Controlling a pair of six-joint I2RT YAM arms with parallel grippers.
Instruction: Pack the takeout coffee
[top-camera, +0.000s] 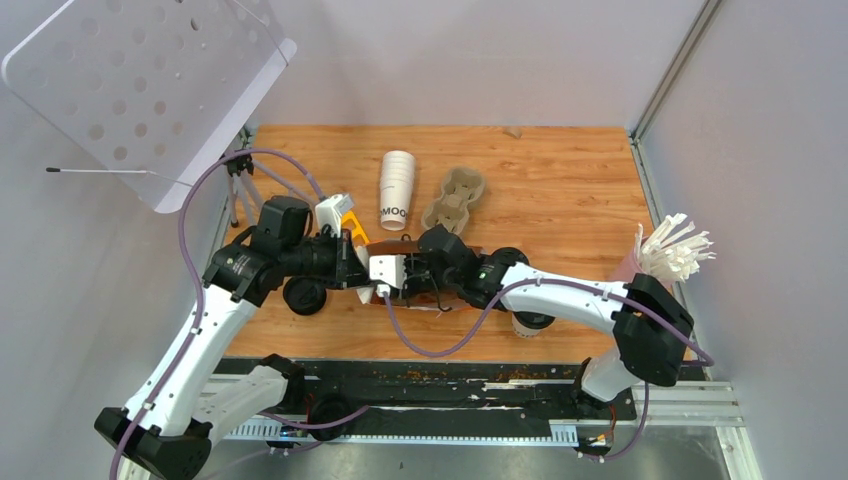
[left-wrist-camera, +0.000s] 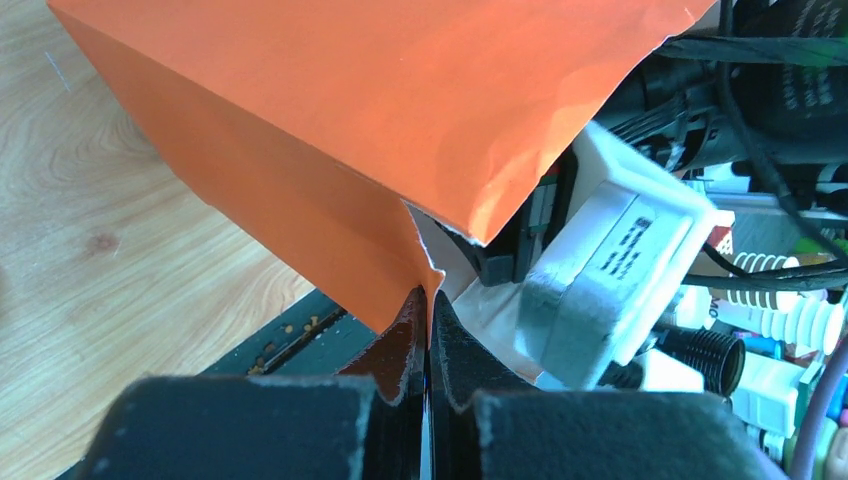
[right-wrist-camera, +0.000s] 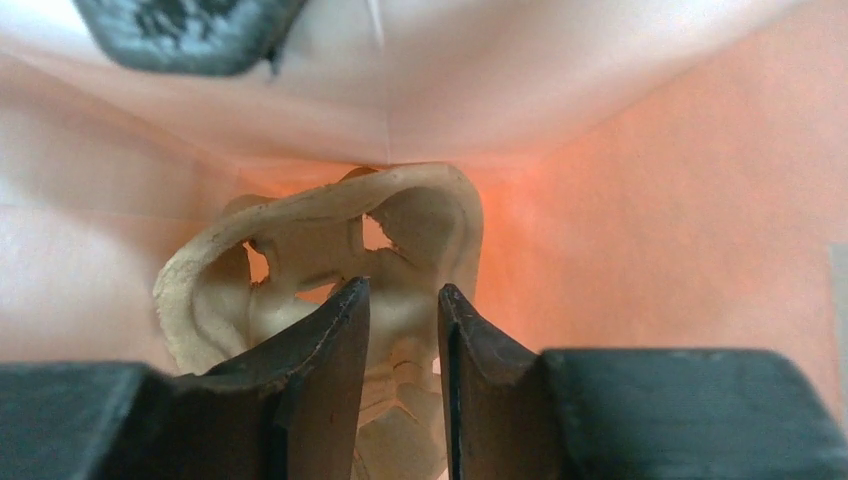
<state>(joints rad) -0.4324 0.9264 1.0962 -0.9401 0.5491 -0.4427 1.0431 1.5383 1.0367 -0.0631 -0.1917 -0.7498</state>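
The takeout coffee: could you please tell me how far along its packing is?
Done: the orange bag is pinched at its edge by the left fingers. In hand: the right fingers are inside the bag, part open over a pulp carrier. Left: the takeout coffee stands on the table beside the right arm, outside the bag, not yet packed.

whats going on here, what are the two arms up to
The left gripper is pinched shut on the edge of an orange bag, apparently holding it open. The right gripper is inside the bag, its fingers narrowly apart over a pulp carrier, not gripping it. The coffee, lid on, stands on the table beside the right arm, not yet in the bag.
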